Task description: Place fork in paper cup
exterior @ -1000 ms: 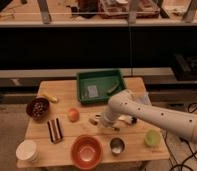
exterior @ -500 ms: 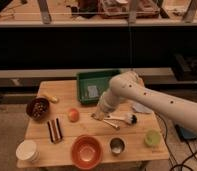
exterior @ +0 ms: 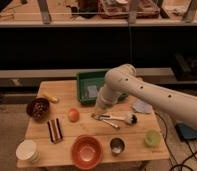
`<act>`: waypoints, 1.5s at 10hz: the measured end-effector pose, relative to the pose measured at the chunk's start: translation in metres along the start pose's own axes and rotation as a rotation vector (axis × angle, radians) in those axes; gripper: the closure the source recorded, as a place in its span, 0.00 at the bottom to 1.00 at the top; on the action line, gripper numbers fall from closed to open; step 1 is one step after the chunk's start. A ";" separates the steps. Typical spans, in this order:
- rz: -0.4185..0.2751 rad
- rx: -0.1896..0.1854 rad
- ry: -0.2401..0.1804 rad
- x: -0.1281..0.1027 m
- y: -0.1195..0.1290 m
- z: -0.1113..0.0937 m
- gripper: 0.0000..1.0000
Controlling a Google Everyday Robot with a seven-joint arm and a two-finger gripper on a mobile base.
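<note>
**Fork is right under the pincer, cup is way off in the corner**

The pincer [exterior: 98, 111] hangs over the middle of the tabletop [exterior: 137, 142], at the end of the white arm [exterior: 157, 97] coming in from the right. I can't tell if it's spread or pressed together.

The fork [exterior: 107, 121] lies flat just on the camera side of the pincer, and I can't tell if the two are touching. Its long axis runs roughly left to right, dipping a bit toward the right. The white-handled utensil [exterior: 123, 118] lies just beside it, so that's my worry: it could get grabbed or nudged instead.

The paper cup [exterior: 28, 150] sits at the front-left corner, well apart from the fork, and I can't tell whether anything's in it.

Other containers:
- The orange bowl [exterior: 87, 151] looks empty.
- The dark bowl [exterior: 38, 107] holds something reddish-brown.
- The green tray [exterior: 87, 81] has a greyish thing in it.
- I can't see into the steel cup [exterior: 117, 146] or the green cup [exterior: 152, 137].
</note>
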 end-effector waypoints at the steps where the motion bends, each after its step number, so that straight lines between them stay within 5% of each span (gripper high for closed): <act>1: 0.024 -0.006 0.013 0.007 0.002 0.012 0.23; 6: 0.128 -0.024 0.064 0.054 0.007 0.099 0.20; 12: 0.228 -0.024 0.103 0.078 0.006 0.109 0.20; 15: 0.242 -0.041 0.103 0.080 0.007 0.118 0.40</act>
